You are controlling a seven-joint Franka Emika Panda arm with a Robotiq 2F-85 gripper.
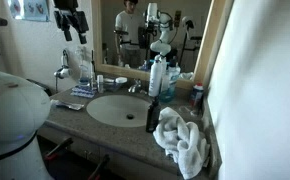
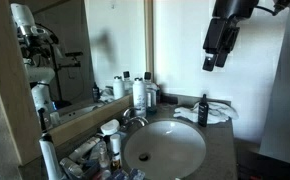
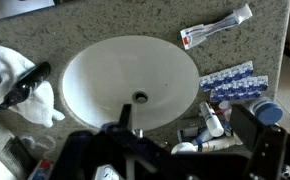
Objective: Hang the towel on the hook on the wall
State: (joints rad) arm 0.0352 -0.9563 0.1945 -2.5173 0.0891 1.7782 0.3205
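Your gripper (image 2: 214, 62) hung high in the air in an exterior view, pointing down with a slight tilt. The dark wrist (image 2: 233, 10) above it ran out through the top edge of the picture. From the opposite side, in an exterior view, the gripper (image 1: 73, 28) showed only as a small dark shape near the top. A rounded white arm segment (image 1: 10, 110) bulked large in the near foreground. In the wrist view you looked straight down, and the dark fingers (image 3: 260, 145) stood wide apart along the bottom edge, jaws spread.
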